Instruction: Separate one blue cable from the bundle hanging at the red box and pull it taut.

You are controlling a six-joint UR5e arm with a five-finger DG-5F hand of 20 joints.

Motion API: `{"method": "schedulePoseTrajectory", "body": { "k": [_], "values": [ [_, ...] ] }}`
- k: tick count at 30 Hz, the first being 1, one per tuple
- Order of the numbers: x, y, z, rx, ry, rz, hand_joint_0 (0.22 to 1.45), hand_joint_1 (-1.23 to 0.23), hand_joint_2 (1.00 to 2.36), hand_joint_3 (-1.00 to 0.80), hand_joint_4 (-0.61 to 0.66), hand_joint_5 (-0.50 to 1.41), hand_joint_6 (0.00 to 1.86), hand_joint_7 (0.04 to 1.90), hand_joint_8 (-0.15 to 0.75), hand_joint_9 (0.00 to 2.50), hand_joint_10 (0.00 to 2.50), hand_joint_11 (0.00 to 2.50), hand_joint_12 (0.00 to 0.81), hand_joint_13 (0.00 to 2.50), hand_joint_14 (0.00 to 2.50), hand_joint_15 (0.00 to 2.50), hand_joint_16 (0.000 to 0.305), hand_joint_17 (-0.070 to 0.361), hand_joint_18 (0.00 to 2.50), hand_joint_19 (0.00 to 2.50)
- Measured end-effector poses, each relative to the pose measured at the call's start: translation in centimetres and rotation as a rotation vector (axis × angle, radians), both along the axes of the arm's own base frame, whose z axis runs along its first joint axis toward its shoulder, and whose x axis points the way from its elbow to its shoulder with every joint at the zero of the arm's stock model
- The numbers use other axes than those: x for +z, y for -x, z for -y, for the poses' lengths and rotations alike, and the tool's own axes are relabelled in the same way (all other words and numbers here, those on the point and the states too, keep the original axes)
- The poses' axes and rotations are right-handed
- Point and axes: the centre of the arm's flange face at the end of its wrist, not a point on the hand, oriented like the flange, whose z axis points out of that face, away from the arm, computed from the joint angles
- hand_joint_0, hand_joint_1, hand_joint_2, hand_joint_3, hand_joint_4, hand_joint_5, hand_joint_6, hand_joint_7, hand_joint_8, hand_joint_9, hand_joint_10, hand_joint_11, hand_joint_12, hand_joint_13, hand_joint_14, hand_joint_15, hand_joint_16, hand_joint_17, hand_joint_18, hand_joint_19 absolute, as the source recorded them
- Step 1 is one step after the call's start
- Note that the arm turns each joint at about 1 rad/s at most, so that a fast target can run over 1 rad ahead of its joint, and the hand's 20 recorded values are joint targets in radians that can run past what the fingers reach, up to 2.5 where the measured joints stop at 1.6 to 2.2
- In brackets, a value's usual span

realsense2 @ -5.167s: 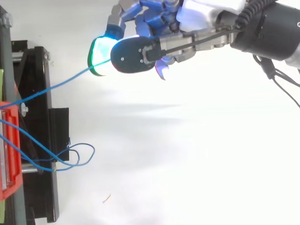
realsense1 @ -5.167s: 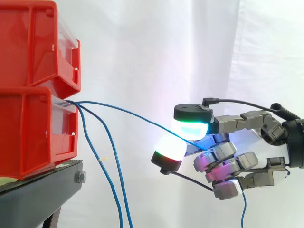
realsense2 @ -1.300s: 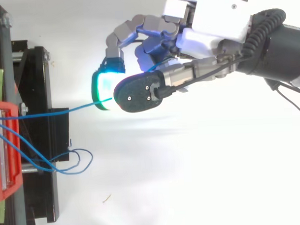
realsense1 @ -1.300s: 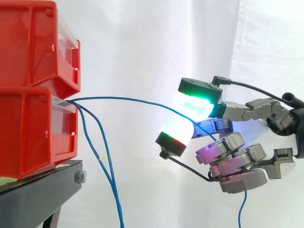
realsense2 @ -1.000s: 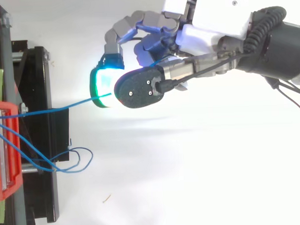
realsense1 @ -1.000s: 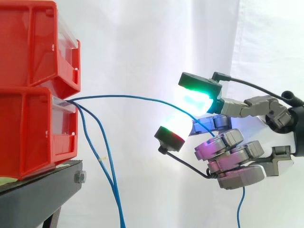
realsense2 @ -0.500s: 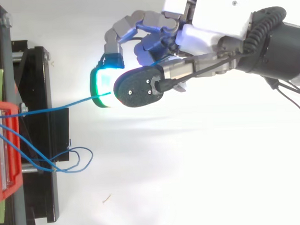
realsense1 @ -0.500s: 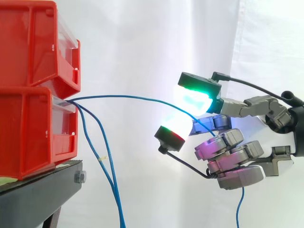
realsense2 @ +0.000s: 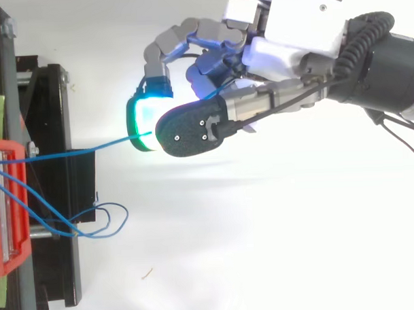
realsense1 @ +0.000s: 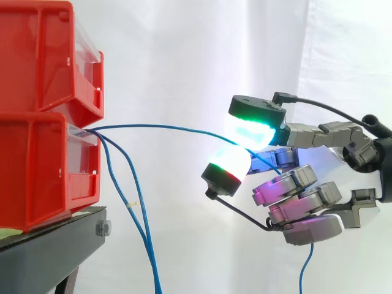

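1. White curtain (realsense1: 184, 61) fills the background in the side view. Nothing else stands behind the work.
2. Two red bins are stacked at the left edge of the side view, the upper red bin (realsense1: 37, 55) on the lower red bin (realsense1: 37, 171). The cables come out at the top front lip of the lower one.
3. Black stand (realsense1: 49, 251) sits at lower left under the bins. In the top view it runs down the left side.
4. Hand (realsense1: 306, 196) is at centre right of the side view and upper centre to right of the top view, well apart from the bins. Its fingers are curled, and two glowing fingertip pads (realsense1: 248, 131) are closed together on one cable. The lower fingers are folded in and hold nothing I can see.
5. Blue cable (realsense1: 165, 127) runs from the lower bin's lip across mid frame into the pinch. It bows gently upward, so it is not fully straight. Its free tail (realsense1: 304, 269) hangs below the hand at lower right.
6. Other blue cables (realsense1: 138, 208) droop from the same lip to the bottom edge. They loop by the stand in the top view, clear of the hand.
7. Step, as I judge it: one cable is separated and gripped, and the tautening is unfinished.
8. The next move calls for drawing the hand toward the right of the frame, away from the bin. The pinch must hold firm so the cable doesn't slip through.
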Motion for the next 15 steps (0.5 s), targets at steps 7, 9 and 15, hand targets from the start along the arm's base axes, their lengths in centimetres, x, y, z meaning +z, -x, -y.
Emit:
{"method": "schedulePoseTrajectory", "body": {
  "k": [7,9,15],
  "values": [
    [0.01,0.00,-0.04,0.001,0.005,-0.002,0.62,-0.80,1.01,-0.07,-0.01,-0.10,0.93,1.16,0.342,0.74,2.50,1.48,0.370,1.09,2.50,1.20,0.050,0.112,1.44,1.26],
    [0.00,0.01,-0.03,0.001,0.005,-0.002,0.62,-0.80,1.01,-0.07,0.00,-0.10,0.93,1.16,0.348,0.74,2.50,1.51,0.365,1.09,2.50,1.22,0.050,0.112,1.44,1.26],
    [0.01,0.01,-0.04,0.001,0.006,-0.002,0.62,-0.79,1.01,-0.07,-0.01,-0.10,0.93,1.15,0.352,0.74,2.50,1.49,0.375,1.10,2.50,1.26,0.051,0.114,1.45,1.28]
  ]
}}
